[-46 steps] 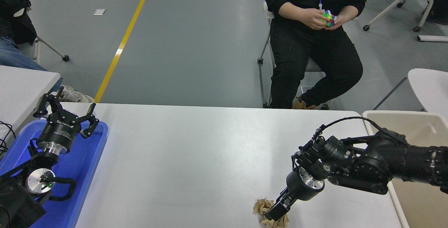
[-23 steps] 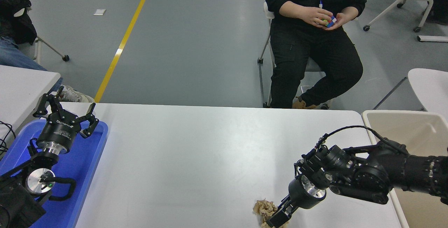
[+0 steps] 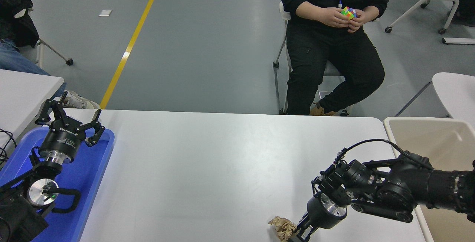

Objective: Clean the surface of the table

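The table surface (image 3: 207,167) is a wide white top filling the lower picture. A crumpled brown paper wad (image 3: 282,228) lies on it near the front edge, right of centre. My right gripper (image 3: 300,234) comes in from the right edge and points down at the wad's right side, touching or almost touching it. Its tip runs off the bottom of the picture, so its state does not show. My left gripper (image 3: 68,117) stays parked at the lower left, open and holding nothing, above a blue tray (image 3: 92,167).
A beige bin (image 3: 426,130) stands at the table's right end, partly behind my right arm. A person (image 3: 334,41) sits on a chair beyond the far edge, handling a coloured cube (image 3: 348,12). A second white table (image 3: 26,86) is at the left.
My right arm has sunk lower and closer to the front edge, its gripper sliding from on top of the paper wad to its right side. The left arm has not moved.
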Robot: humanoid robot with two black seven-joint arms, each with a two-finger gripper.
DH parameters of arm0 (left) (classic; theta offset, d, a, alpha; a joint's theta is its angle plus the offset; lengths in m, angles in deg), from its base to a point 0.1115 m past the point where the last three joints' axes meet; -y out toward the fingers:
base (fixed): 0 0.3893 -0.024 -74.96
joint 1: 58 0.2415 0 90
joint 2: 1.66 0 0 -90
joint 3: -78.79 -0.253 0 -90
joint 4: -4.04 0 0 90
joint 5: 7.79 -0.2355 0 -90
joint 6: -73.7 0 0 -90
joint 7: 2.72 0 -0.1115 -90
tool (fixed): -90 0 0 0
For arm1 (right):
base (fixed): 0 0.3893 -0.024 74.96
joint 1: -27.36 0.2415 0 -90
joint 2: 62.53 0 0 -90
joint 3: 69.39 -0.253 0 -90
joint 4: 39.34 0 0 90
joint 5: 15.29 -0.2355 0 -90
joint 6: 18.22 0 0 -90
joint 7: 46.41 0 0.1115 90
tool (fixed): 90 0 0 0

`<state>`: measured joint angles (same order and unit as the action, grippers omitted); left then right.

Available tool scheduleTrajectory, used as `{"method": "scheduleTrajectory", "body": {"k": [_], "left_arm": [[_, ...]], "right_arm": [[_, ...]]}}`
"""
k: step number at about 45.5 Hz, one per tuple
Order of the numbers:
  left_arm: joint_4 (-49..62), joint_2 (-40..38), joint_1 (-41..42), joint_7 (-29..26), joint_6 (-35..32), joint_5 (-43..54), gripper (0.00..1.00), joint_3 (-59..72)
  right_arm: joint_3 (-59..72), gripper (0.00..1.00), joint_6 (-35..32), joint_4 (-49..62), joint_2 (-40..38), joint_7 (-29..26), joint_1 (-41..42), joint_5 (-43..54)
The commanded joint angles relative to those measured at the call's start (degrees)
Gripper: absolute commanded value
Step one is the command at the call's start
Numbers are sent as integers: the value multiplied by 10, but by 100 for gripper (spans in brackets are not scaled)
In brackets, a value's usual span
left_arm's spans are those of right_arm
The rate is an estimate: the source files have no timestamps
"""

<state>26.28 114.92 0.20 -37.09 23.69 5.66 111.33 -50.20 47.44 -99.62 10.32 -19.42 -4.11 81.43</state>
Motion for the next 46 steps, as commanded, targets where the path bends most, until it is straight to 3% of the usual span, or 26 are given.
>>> {"method": "scheduleTrajectory", "body": {"k": [1,12,31,46], "left_arm": [[0,0,0,0,0,0,100,0],[0,0,0,0,0,0,100,0],[0,0,0,0,0,0,100,0],[0,0,0,0,0,0,100,0]], "right_arm": [[-16,0,0,0,-2,22,11,7],[-78,0,1,-17,-17,25,62,-18],[-100,0,-6,-77,-73,39,197,-239],[-166,0,-24,-58,-111,43,203,-333]]}}
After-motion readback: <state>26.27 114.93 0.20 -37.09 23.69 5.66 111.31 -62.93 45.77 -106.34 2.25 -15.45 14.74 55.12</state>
